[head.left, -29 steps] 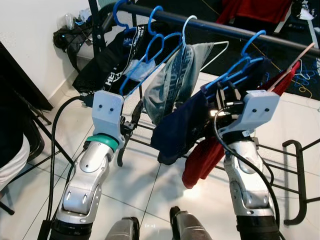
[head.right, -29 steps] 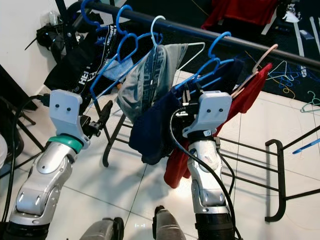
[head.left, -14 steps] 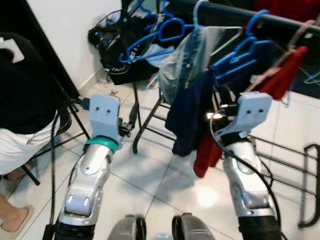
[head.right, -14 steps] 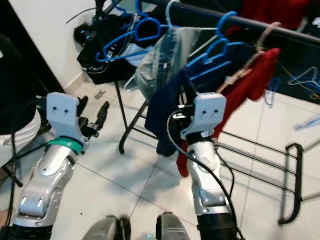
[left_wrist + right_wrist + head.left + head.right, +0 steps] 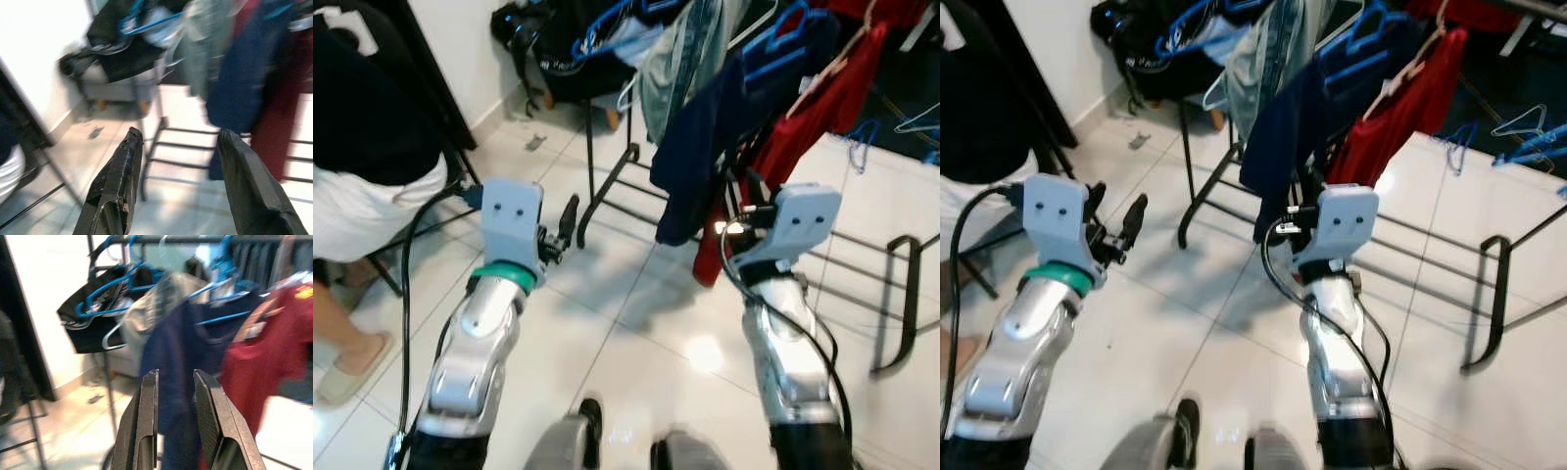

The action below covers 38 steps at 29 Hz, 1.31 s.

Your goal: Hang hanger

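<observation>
Nearest: two silver, jointed metal arms, each capped by a pale boxy wrist housing, raised over a glossy white tiled floor (image 5: 636, 343).

Left gripper (image 5: 176, 186): long black matte fingers (image 5: 120, 181) held well apart, nothing between them, pointed at the foot of the rack.

Right gripper (image 5: 175, 421): black ribbed pads (image 5: 211, 416) standing close, a narrow gap left between them, nothing held; aimed at the navy garment (image 5: 183, 347).

At the robot's left: a seated person in a black top and white shorts (image 5: 367, 196), one foot in a pale slipper.

Middle distance: black tubular metal clothes rack (image 5: 1494, 294) with low crossbars (base legs curved).

On its rail, in a row: grey-green garment (image 5: 680, 59); navy garment; red shirt (image 5: 813, 117) on a pale hanger. Blue plastic hangers (image 5: 117, 286), thin and hooked, hang on the rail, several bare, one carrying the navy garment.

Farthest: black bag (image 5: 85, 330) beside a white wall (image 5: 46, 298); more blue hangers lying on the floor beyond the rack.
</observation>
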Tool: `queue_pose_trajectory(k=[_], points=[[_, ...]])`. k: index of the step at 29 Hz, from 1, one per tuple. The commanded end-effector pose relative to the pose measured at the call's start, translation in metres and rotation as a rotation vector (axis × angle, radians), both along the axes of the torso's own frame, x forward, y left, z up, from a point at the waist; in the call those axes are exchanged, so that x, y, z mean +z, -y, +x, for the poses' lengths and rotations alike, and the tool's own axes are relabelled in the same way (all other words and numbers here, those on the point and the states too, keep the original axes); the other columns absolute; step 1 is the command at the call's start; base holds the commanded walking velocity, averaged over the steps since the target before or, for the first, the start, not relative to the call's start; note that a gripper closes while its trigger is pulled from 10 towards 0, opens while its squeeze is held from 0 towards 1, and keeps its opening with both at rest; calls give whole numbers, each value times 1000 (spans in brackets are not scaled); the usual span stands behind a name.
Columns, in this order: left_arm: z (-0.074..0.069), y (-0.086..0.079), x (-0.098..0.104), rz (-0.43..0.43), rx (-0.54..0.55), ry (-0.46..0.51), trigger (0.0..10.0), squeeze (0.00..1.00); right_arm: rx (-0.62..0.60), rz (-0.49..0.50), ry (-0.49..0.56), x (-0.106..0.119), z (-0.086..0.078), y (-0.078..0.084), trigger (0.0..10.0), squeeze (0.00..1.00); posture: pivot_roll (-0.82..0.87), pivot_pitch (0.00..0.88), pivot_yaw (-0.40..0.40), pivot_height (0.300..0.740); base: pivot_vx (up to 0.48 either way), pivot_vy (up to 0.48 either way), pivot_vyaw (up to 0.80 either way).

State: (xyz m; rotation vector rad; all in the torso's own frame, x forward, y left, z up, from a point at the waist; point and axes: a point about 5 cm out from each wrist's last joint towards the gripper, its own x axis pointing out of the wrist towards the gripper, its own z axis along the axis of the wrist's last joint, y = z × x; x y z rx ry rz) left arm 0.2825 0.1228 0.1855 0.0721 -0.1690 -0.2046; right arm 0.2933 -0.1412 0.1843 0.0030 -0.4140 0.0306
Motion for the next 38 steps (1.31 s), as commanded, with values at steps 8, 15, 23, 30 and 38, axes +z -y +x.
queue_pose_trajectory(k=[8, 15, 23, 30, 38], points=[[0, 0, -4, 10, -7, -25, 10000, 0, -5, 17, -12, -3, 0, 1, 10000, 0, -50, 107, 70, 740, -152, 0, -372], [1, 5, -2, -12, -35, -53, 10000, 0, -10, 22, -6, -1, 3, 5, 10000, 0, -48, 107, 71, 740, 0, 0, -779], [1, 8, 0, -18, -62, -67, 10000, 0, -14, 22, 0, 1, 5, 7, 10000, 0, -48, 105, 72, 740, 0, 0, -775], [2, 10, 1, -51, -101, -87, 10000, 0, -13, 24, 6, 2, 5, 7, 10000, 0, -51, 105, 74, 740, 0, 0, -776], [7, 8, 3, -33, -87, -68, 10000, 0, -9, 22, 16, 4, 7, 6, 10000, 0, -55, 101, 77, 740, 0, 0, -776]])
